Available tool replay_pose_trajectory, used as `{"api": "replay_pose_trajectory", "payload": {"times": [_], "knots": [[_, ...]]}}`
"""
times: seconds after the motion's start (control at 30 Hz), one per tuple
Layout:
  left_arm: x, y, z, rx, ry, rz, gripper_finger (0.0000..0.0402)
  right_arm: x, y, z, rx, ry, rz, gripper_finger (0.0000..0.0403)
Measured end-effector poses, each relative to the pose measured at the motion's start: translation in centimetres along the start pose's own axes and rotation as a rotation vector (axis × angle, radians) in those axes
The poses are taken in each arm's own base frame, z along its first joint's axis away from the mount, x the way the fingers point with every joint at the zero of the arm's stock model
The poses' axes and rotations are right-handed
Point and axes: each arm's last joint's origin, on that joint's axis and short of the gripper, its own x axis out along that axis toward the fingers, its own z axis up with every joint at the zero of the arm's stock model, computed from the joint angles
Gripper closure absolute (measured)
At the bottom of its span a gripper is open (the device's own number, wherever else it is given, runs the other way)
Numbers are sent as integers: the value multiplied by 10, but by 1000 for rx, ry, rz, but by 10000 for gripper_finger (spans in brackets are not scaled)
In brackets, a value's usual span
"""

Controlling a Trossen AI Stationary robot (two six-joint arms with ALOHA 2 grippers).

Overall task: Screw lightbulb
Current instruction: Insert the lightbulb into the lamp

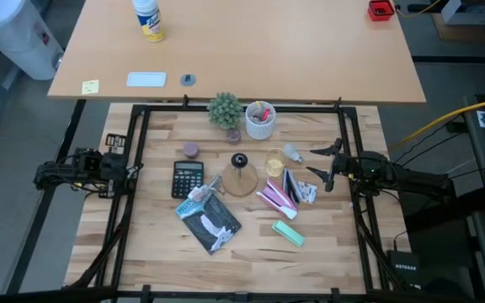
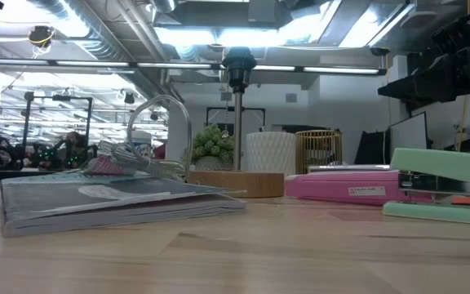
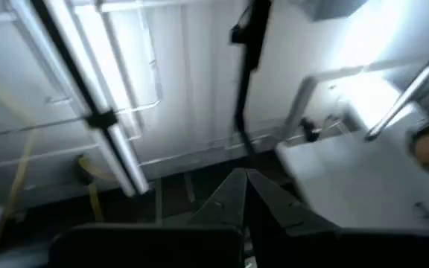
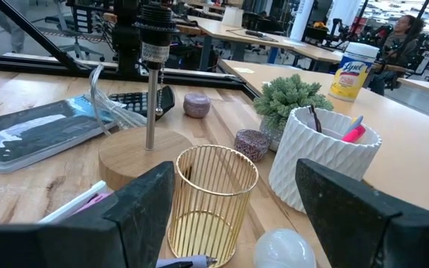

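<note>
The lightbulb (image 1: 294,153), small and whitish, lies on the wooden table just ahead of my right gripper (image 1: 317,162). That gripper is open and level, and the bulb (image 4: 284,249) shows low between its fingers without touching them. The wooden lamp stand (image 1: 239,178) with its black socket (image 4: 155,30) stands upright at the table's middle. My left gripper (image 1: 133,168) is at the table's left edge, shut on nothing. In the left wrist view it (image 3: 244,182) points up at the ceiling.
A gold wire cup (image 4: 211,197) stands between the bulb and the stand. A white pen holder (image 1: 260,119) and a small plant (image 1: 225,109) are at the far edge. A calculator (image 1: 187,178), a book (image 1: 209,217), a pink stapler (image 1: 276,195) and a green stapler (image 1: 288,232) lie around the stand.
</note>
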Motion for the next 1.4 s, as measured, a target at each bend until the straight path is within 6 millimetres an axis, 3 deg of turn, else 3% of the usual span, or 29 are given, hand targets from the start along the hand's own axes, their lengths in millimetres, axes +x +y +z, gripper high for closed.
{"api": "replay_pose_trajectory", "payload": {"times": [0.17, 0.43, 0.63, 0.73, 0.87, 1.0, 1.23, 1.4], "knots": [[1, 5, -3, -50, 38, 190, 402, 0, 0, 0, 0, 0, 0, 118], [14, 10, -17, -165, 113, 297, 402, 0, 0, 0, 0, 0, 0, 118], [57, 21, -33, -161, 243, 381, 402, 0, 0, 0, 0, -1, 0, 118], [84, 27, -45, -64, 314, 409, 402, 0, 0, 0, 0, -1, 0, 118], [116, 33, -68, 67, 446, 413, 401, 0, 0, 0, 0, -1, 0, 118], [143, 42, -90, 72, 524, 428, 402, 0, 0, 0, 0, -2, 0, 118], [173, 70, -123, 27, 634, 509, 402, 0, 0, 0, 0, -2, 0, 118], [177, 99, -147, -35, 739, 616, 401, 0, 0, 0, 0, -2, 0, 118]]}}
